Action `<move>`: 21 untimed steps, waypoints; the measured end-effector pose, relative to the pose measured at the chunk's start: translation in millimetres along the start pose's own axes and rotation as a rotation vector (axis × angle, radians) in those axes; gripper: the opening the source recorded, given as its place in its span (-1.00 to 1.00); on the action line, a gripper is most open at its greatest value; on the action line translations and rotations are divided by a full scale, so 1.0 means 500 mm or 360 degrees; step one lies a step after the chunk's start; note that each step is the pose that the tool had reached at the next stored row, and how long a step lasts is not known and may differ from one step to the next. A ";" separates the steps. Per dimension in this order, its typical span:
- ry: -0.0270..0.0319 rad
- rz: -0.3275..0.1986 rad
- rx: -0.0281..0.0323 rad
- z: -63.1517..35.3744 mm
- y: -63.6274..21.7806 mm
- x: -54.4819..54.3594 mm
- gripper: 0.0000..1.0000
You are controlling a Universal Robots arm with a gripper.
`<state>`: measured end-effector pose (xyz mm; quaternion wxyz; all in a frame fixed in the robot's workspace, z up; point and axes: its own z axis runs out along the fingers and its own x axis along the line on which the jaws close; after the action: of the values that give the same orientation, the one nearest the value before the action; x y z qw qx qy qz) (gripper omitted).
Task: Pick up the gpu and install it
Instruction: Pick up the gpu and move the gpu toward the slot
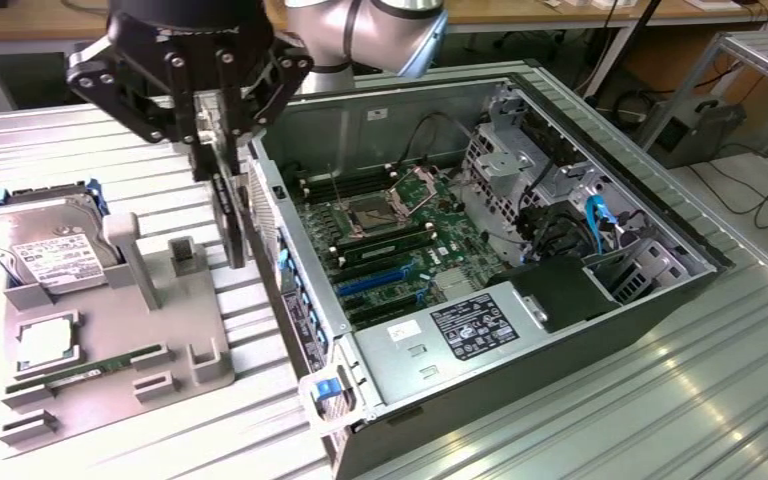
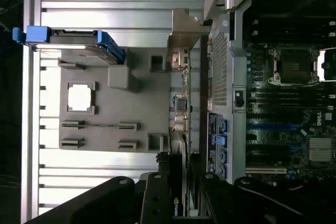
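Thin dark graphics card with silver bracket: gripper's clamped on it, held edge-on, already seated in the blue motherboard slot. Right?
Not seated. The exterior view shows the thin dark graphics card, clamped edge-on in the black gripper, hanging outside the open computer case, over the gap between the grey plastic tray and the case. The blue slots are unoccupied.

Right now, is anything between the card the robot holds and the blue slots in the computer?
Yes. The gripper holds the gpu outside the computer case, and the case's back wall stands between the gpu and the blue slots.
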<state>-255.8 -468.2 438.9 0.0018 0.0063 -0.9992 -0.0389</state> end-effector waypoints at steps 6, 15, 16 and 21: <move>-0.00002 0.0000 -0.00242 -0.012 -0.005 -0.081 -0.47; 0.00032 0.0000 -0.00263 -0.007 -0.007 -0.184 -0.47; 0.00041 0.0000 -0.00261 -0.004 -0.007 -0.193 -0.47; 0.00076 0.0001 -0.00220 0.019 -0.007 -0.251 -0.47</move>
<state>-130.1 -469.3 428.9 0.0042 0.0062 -0.9989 -0.0458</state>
